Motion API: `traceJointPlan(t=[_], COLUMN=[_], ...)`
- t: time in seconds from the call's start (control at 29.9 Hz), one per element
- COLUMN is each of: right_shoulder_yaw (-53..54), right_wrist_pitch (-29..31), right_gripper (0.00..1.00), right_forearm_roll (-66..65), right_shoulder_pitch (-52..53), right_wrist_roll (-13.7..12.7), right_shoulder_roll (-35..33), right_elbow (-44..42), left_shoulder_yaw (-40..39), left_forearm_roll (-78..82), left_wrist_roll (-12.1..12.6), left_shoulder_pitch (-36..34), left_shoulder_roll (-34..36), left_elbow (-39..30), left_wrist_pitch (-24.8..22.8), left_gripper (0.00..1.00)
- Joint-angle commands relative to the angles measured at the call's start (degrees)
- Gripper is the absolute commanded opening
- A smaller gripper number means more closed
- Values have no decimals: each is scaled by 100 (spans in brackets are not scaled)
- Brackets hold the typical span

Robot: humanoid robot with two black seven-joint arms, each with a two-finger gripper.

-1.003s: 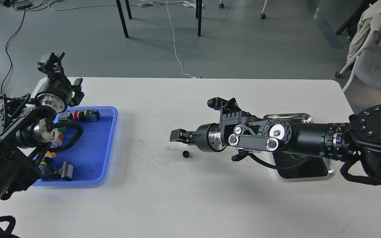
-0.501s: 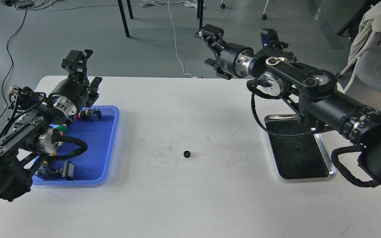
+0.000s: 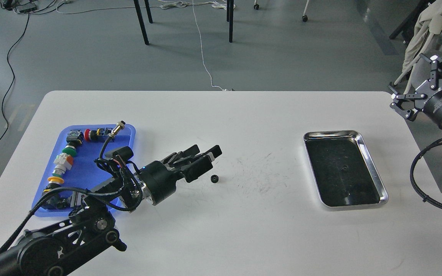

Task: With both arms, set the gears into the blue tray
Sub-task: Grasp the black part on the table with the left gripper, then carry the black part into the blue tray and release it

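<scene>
The left arm (image 3: 71, 230) is stretched from the lower left corner of the frame up toward the centre, low over the white table (image 3: 221, 237). Its left gripper (image 3: 207, 157) is pointed to the right, with the two fingers held slightly apart and nothing between them. A gear (image 3: 215, 178) is seen lying on the table just below and right of the fingertips, close to them but not touched.

A second gear (image 3: 344, 167) is seen as a faint dark ring on the dark floor of the steel tray (image 3: 372, 168), at the right of the frame.

The blue tray (image 3: 129, 140) is placed at the left of the frame, partly covered by the left arm. Button switches (image 3: 63, 161) are lined along its left side and upper edge; no gear is seen in it.

The right gripper (image 3: 422, 82) is raised at the upper right edge of the frame, off the table corner, with its fingers spread wide and empty. Only its wrist and a looping cable (image 3: 420, 184) are visible below it.
</scene>
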Motion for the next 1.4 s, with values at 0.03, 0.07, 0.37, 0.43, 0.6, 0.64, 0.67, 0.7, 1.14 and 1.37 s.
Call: traceJointPlan(t=[0.03, 0.07, 0.37, 0.43, 0.6, 0.64, 0.67, 0.7, 1.14, 1.37], right_shoulder_yaw=[36, 36, 10, 10, 1, 1, 9, 10, 18, 18], right_wrist_pitch=[14, 14, 14, 14, 14, 14, 14, 14, 14, 14], right_gripper=[97, 97, 97, 97, 97, 97, 97, 97, 97, 97], right_forearm_roll=[62, 62, 62, 53, 53, 53, 53, 53, 53, 53], right_shoulder_pitch=[-460, -513, -575, -575, -575, -575, -575, -575, -575, -575], right_wrist_roll=[244, 297, 394, 394, 394, 394, 394, 394, 394, 394], right_shoulder_roll=[38, 56, 328, 416, 469, 469, 469, 469, 478, 478], right_elbow=[78, 87, 105, 96, 105, 105, 105, 96, 96, 96], left_shoulder_yaw=[289, 307, 974, 1063, 1098, 1098, 1098, 1098, 1221, 1300], left_forearm_roll=[1685, 1940, 2718, 2718, 2718, 2718, 2718, 2718, 2718, 2718], left_wrist_roll=[9, 9, -9, -9, -9, -9, -9, -9, -62, -62], left_shoulder_pitch=[-68, -68, -630, -692, -674, -674, -674, -674, -674, -674], left_shoulder_roll=[-639, -736, -1088, -1184, -1220, -1237, -1264, -1299, -1361, -1334], left_elbow=[752, 928, 2546, 2731, 2793, 2828, 2863, 2898, 3259, 3312], left_wrist_pitch=[69, 96, 1000, 1115, 1133, 1133, 1133, 1133, 1142, 1159], left_gripper=[98, 98, 95, 95, 91, 91, 90, 89, 64, 39])
